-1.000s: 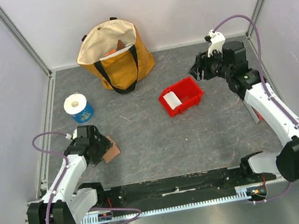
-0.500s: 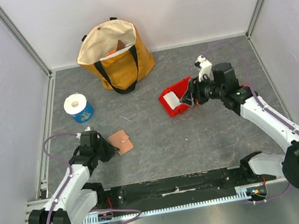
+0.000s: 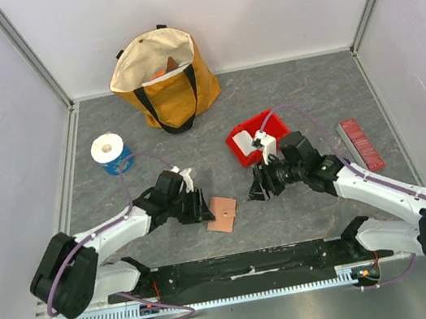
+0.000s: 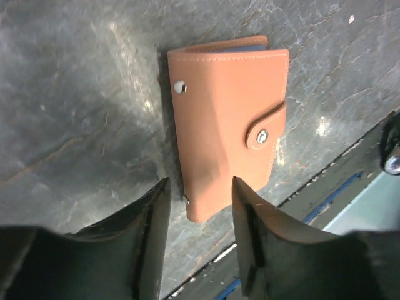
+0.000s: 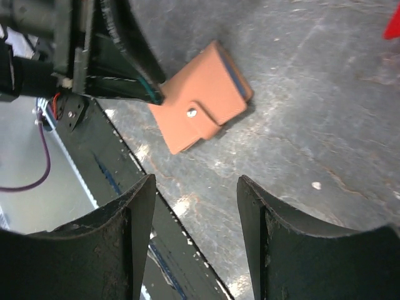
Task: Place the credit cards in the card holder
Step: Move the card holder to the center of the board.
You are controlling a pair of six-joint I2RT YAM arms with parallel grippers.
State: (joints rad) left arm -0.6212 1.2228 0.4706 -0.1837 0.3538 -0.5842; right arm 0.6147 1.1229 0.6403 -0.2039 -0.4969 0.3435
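The card holder (image 3: pixel 222 213) is a tan wallet lying closed and snapped on the grey table near the front rail. In the left wrist view the card holder (image 4: pixel 225 125) lies flat, its near end just beyond my fingertips. My left gripper (image 3: pixel 203 207) (image 4: pixel 200 182) is open and holds nothing. My right gripper (image 3: pixel 255 189) (image 5: pixel 197 181) hovers to the right of the card holder (image 5: pixel 200 106), open and empty. A white piece that may be one of the credit cards (image 3: pixel 243 140) shows in the red bin; I cannot tell more.
The red bin (image 3: pixel 235 132) stands behind my right arm. A dark-red ribbed bar (image 3: pixel 360 143) lies at the right. A yellow tote bag (image 3: pixel 164 77) stands at the back, a blue-and-white roll (image 3: pixel 111 153) at the left. The black front rail (image 3: pixel 248 262) runs close by the holder.
My left arm swung right and carried the card holder from the left side to the front middle, then its jaws parted. My right arm came down from the back right to beside the holder.
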